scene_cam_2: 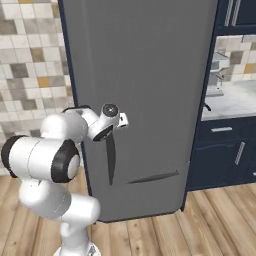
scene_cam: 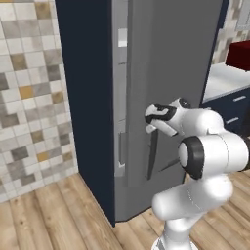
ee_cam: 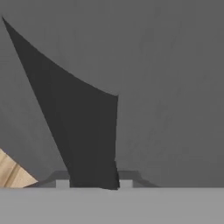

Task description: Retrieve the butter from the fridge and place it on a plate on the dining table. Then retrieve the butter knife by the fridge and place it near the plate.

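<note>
First step, opening the fridge (scene_cam_2: 150, 75): the gripper (scene_cam_2: 114, 134) has its jaws pinching the dark handle (scene_cam_2: 110, 162); next, pull the door outward on its hinge

No readable text, label, brand, number or sign appears anywhere.

the fridge (scene_cam_2: 150, 75) stands between a tiled wall (scene_cam_2: 30, 60) on its left and a counter (scene_cam_2: 232, 102) on its right
</note>
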{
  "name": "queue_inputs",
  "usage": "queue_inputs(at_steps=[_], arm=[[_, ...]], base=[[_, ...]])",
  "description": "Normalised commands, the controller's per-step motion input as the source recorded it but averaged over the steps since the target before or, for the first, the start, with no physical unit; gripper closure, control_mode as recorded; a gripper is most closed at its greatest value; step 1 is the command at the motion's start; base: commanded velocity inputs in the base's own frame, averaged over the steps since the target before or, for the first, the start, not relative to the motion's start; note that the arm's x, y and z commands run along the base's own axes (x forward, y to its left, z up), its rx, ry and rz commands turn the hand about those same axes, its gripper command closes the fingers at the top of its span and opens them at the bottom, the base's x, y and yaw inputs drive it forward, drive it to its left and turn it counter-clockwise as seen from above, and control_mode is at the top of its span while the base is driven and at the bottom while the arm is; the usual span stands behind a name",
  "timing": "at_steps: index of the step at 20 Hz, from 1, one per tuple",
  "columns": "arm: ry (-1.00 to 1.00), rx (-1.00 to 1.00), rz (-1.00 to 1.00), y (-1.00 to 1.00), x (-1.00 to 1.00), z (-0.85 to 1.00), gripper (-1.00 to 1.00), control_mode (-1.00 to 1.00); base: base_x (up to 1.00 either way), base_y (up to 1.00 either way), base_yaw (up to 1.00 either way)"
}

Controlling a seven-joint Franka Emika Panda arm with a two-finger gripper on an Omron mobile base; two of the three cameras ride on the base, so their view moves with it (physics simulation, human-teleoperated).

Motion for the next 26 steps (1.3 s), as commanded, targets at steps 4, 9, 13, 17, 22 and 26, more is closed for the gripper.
queue_inputs(at_steps=[4, 9, 13, 17, 22, 26], arm=[[0.2, 0.0, 0.0, -1.0, -1.0, 0.03, 1.0, -1.0], [0.29, 0.0, 0.0, -1.0, -0.84, 0.01, 1.0, -1.0], [0.35, 0.0, 0.0, -1.0, -0.48, 0.08, 1.0, -1.0], [0.18, 0.0, -0.03, -0.53, -0.31, 0.01, 1.0, -1.0], [-0.02, 0.0, 0.0, 0.0, -0.18, 0.01, -1.0, -1.0], [-0.3, -0.07, 0.01, 0.05, -0.96, 0.52, -1.0, -1.0]], base=[[0.0, 0.0, 0.0], [0.0, 0.0, 0.0], [0.0, 0.0, 0.0], [0.0, 0.0, 0.0], [0.0, 0.0, 0.0], [0.0, 0.0, 0.0]])
